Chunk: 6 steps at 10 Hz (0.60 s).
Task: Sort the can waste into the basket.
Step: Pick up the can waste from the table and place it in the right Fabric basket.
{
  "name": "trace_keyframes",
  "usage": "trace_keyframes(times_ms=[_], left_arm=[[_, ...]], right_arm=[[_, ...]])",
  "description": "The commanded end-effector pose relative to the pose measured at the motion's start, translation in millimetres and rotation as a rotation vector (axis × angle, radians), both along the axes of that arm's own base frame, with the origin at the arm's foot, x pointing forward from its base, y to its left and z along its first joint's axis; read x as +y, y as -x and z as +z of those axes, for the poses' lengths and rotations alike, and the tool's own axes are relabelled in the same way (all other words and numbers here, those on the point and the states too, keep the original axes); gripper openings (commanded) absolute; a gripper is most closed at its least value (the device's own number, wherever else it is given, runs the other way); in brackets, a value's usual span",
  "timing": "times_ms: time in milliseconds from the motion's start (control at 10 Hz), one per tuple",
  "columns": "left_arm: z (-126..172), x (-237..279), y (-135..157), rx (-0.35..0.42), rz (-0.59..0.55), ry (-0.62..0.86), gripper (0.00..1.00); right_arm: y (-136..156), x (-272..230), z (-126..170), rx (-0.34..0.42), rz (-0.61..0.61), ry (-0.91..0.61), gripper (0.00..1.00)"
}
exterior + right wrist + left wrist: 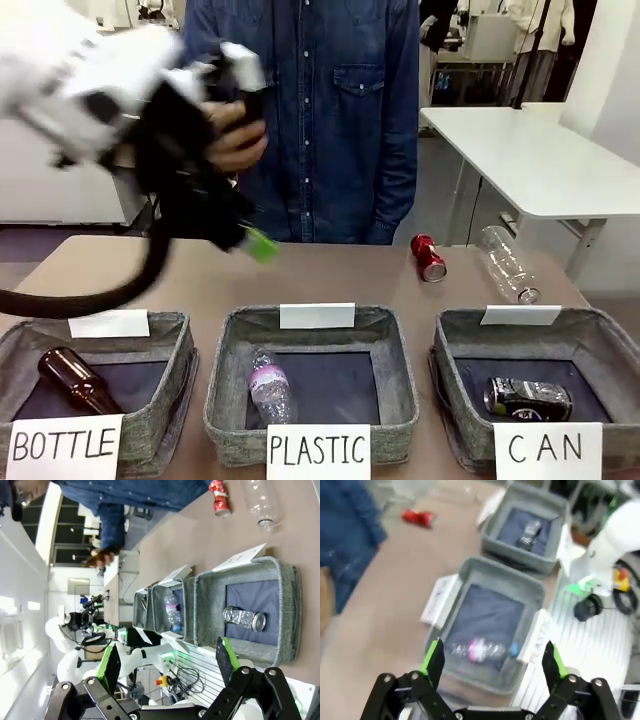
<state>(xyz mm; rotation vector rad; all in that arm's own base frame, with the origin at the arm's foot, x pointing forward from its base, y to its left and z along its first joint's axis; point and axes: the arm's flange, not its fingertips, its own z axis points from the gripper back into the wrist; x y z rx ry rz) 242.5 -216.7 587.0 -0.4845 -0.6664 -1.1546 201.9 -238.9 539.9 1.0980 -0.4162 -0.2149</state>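
Cans lie well apart: the black can [527, 398] rests on its side on the dark base of the CAN basket [596, 325], at the robot's right end of the surface [200, 285], while the red can [429, 257] lies on the bare surface beyond that basket, near a clear plastic bottle [507, 265]. The PLASTIC basket [398, 380] in the middle holds a pink-labelled clear bottle [270, 388], and the BOTTLE basket [170, 385] holds a brown glass bottle [75, 380]. The left arm [80, 70] hangs raised and blurred over the surface's left part; the left jaws are spread wide and empty above the PLASTIC basket. The right jaws also stand apart, holding nothing, facing the CAN basket. A person in a denim shirt [330, 120] stands at the far side.
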Motion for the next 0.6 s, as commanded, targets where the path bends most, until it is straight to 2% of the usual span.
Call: trace_keyframes(times_ms=[0,200,300,400,500], left_arm=[[32,92,14,0.002,0.196,0.118,1.00],[61,203,45,0.004,0.417,0.272,1.00],[72,253,57,0.032,0.568,0.288,1.00],[74,310,66,0.070,0.720,0.315,1.00],[65,358,74,0.130,0.833,0.384,1.00]], right_arm=[[0,2,1,-0.012,-0.005,-0.018,1.00],[0,2,1,-0.012,-0.005,-0.018,1.00],[0,2,1,-0.012,-0.005,-0.018,1.00],[0,2,1,-0.012,-0.005,-0.018,1.00],[0,2,1,-0.012,-0.005,-0.018,1.00]])
